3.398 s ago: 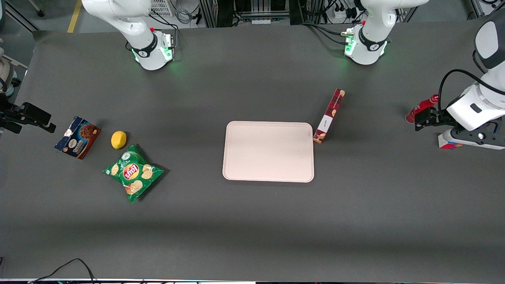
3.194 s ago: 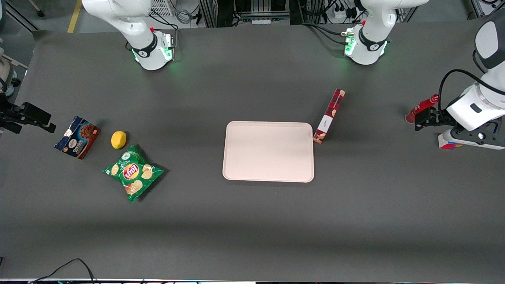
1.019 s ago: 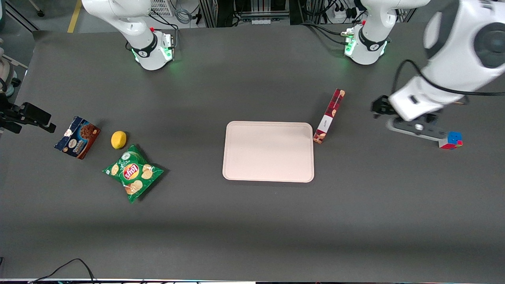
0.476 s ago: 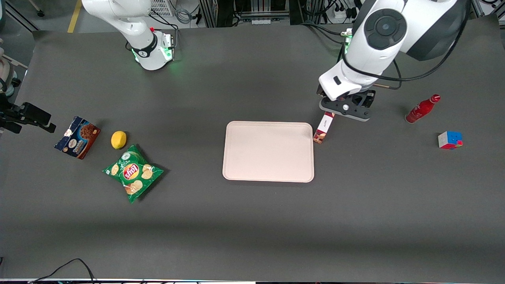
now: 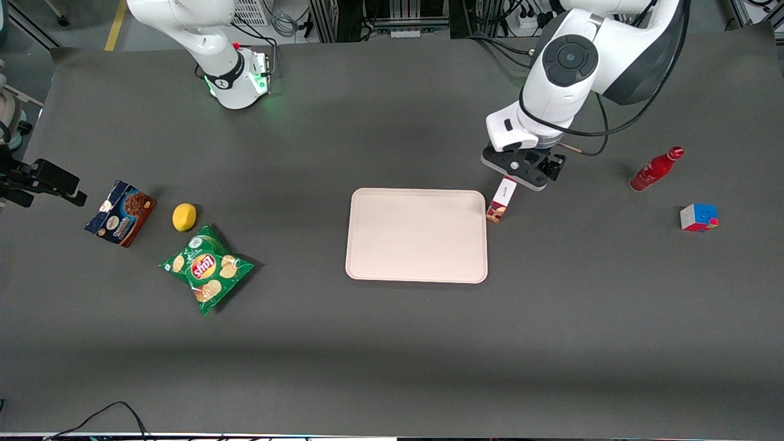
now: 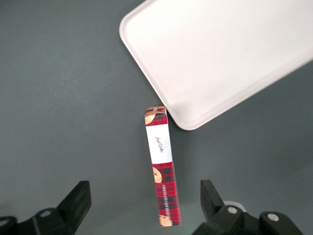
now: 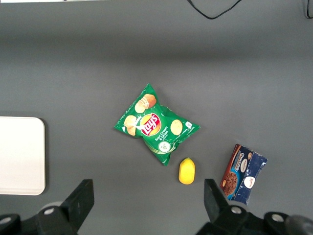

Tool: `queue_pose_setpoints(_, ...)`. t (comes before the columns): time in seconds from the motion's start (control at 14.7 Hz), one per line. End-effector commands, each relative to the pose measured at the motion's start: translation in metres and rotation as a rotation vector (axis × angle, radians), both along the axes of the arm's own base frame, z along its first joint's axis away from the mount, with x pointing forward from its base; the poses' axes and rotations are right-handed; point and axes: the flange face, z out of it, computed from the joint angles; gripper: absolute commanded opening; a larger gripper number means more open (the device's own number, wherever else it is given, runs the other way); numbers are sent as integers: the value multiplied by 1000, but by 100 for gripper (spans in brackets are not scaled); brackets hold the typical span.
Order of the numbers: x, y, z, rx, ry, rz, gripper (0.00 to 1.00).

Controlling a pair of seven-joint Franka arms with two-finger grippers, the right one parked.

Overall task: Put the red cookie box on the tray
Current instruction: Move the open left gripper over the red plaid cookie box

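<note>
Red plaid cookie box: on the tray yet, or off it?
Off. The long red plaid cookie box lies on the dark table beside the pale pink tray, with the open pincer above it.

We saw the red cookie box [image 6: 161, 166] as printed cardboard with a slight sheen, its white label matt. The tray [image 5: 416, 236] looked like smooth, matt pale pink plastic. The table [image 5: 392, 343] wore a dark grey matt covering, finely textured like cloth. Above the box, the gripper [image 6: 146, 208] showed wide-spread fingers [image 6: 78, 200] of matt black plastic. The chip bag [image 5: 206, 268] was glossy green foil, and the red bottle [image 5: 654, 169] shone like plastic.
</note>
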Motion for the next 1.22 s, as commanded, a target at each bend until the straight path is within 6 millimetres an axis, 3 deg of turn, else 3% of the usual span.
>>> queue_pose_setpoints(0.0,-19,16,-15,12,-13,-125,100)
queue_pose_setpoints(0.2,-48,34,-55,-11,-71,-99,100)
queue_pose_setpoints(0.48,-67,52,-104,-29,-114,-101,100)
queue_pose_setpoints(0.88,-81,61,-143,-41,-104,-82,100)
queue_pose_setpoints(1.16,-91,45,-165,-66,-99,-29,100)
